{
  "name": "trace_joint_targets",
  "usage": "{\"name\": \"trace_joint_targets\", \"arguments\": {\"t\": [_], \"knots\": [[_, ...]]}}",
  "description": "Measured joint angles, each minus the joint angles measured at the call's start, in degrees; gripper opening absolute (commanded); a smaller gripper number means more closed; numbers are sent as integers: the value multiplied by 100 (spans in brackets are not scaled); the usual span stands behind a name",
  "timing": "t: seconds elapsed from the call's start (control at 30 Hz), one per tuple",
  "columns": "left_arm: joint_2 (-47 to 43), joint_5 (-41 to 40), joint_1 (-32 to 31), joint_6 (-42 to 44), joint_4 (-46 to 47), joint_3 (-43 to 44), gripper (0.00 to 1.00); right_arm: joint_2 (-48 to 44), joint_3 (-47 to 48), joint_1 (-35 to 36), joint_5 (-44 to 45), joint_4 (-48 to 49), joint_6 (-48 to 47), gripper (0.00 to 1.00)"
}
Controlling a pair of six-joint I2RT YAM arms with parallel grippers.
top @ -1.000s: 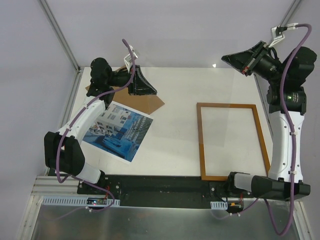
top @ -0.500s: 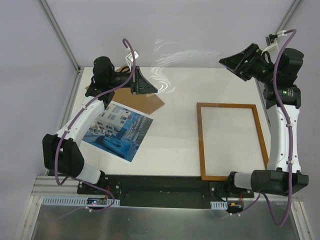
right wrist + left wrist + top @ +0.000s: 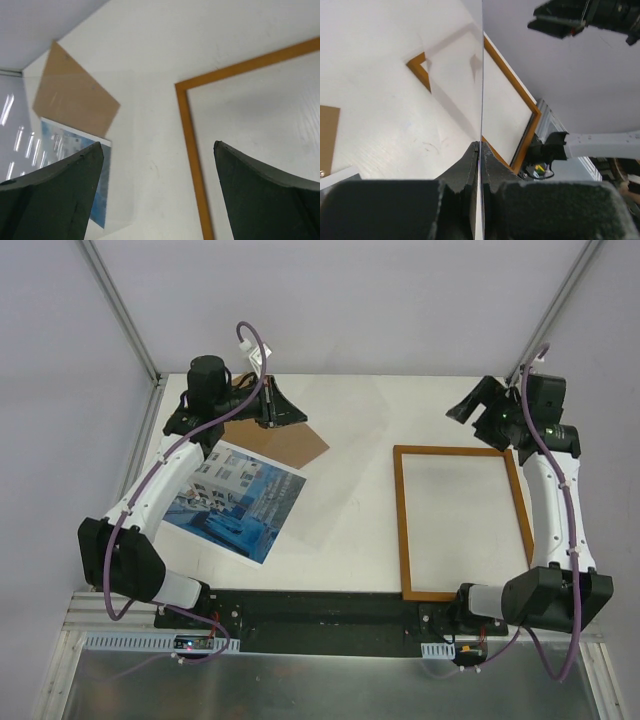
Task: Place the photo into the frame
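1. Left wrist view: left gripper [image 3: 480,150] pinches the clear pane [image 3: 482,75] edge-on.
2. Right gripper [image 3: 159,147] fingers are spread and empty, near the 12 o'clock end of the frame [image 3: 402,520].
3. Photo [image 3: 240,502] lies flat at the table's 9 o'clock.
4. Advice: set the pane down slowly, clear of the photo.

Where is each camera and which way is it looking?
Top external: above and behind the arms, looking down at the table; both arms show.
Left wrist: on the left arm, looking across the table at the frame; the left end effector is pinched on a thin clear sheet's edge.
Right wrist: on the right arm, looking down past the open right end effector at the brown board and photo.
All three show the frame.
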Motion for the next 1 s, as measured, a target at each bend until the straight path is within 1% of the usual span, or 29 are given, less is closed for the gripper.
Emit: {"name": "trace_joint_targets", "arguments": {"t": [0.13,0.2,0.43,0.63,0.77,0.9,1.0], "knots": [[-70,-612,4,155,-409,68,0,-11,-636,116,579,-179,-111,93],[-72,-918,4,205,-632,146,0,-20,-870,345,905,-212,-149,92],[-72,-1910,2,256,-1113,439,0,2,-1757,2009,2129,-125,-227,88],[-92,-2614,4,256,-1408,704,0,540,-2192,2861,2938,-74,-210,80],[-92,-2970,4,260,-1631,986,0,935,-2319,3261,3204,-31,-162,72],[-92,-3296,33,260,-1784,1235,0,1285,-2334,3550,3285,87,-127,68],[-90,-3445,79,256,-1908,1381,0,1504,-2345,3633,3272,190,-129,65]]}}
